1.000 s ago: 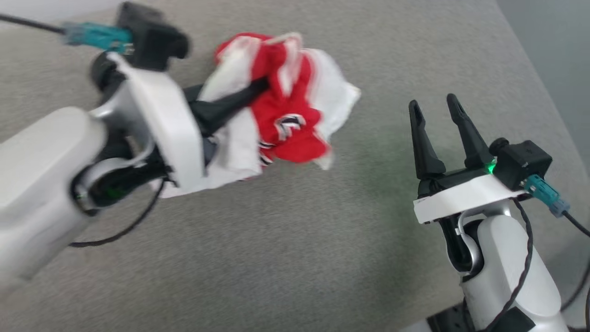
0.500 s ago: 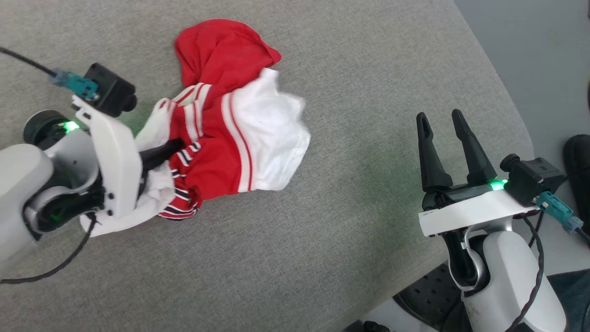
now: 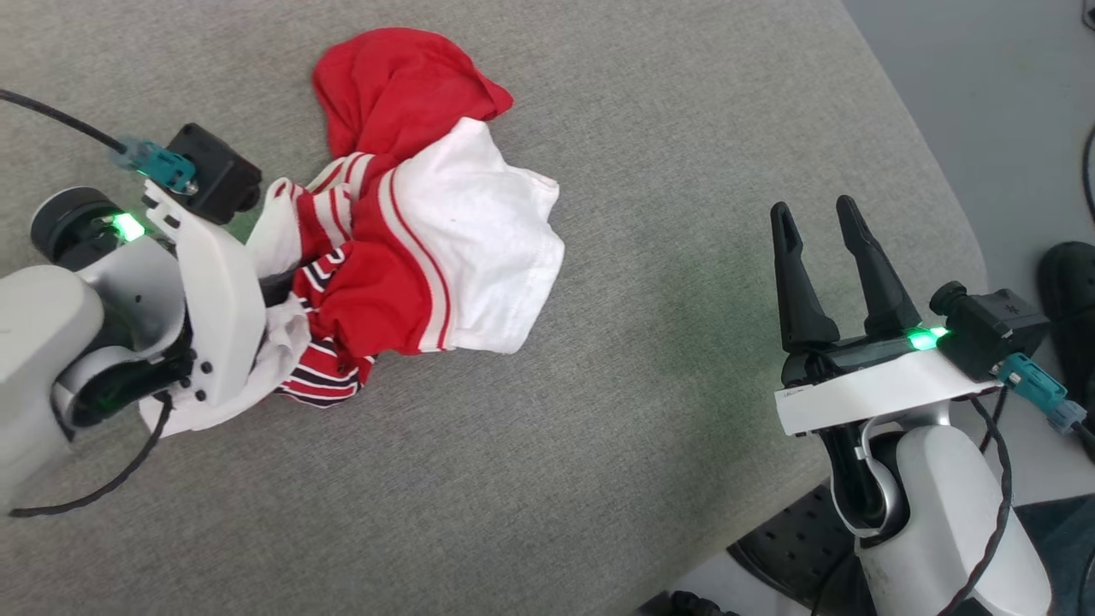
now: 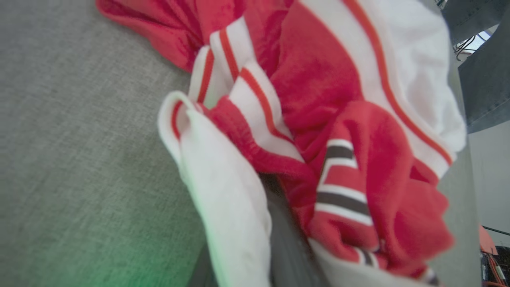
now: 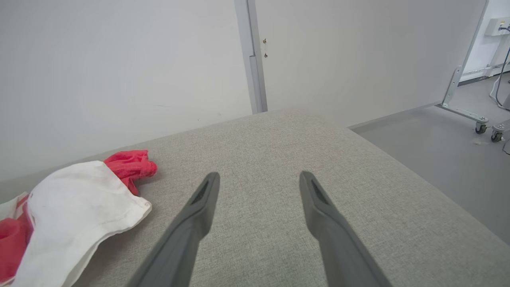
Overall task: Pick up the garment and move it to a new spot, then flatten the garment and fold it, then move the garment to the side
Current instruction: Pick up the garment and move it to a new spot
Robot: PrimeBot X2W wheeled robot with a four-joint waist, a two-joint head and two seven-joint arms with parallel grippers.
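Over a grey woven pad (image 3: 599, 479), with a white wall (image 5: 119, 59) behind and grey floor (image 5: 438, 167) out past the pad's edge. Against a second ago: garment (image 3: 445, 257) then bunched tighter and blurred, a dark left finger plain across the cloth; now slumped on the pad and spread wider. Lying as a rumpled heap right against the left gripper (image 3: 275, 295), draped over its fingers; well apart from the right gripper (image 3: 814, 210), off to its left. Right jaws spread wide, holding nothing. Left jaws buried in cloth, perhaps pinching a fold; cannot tell.
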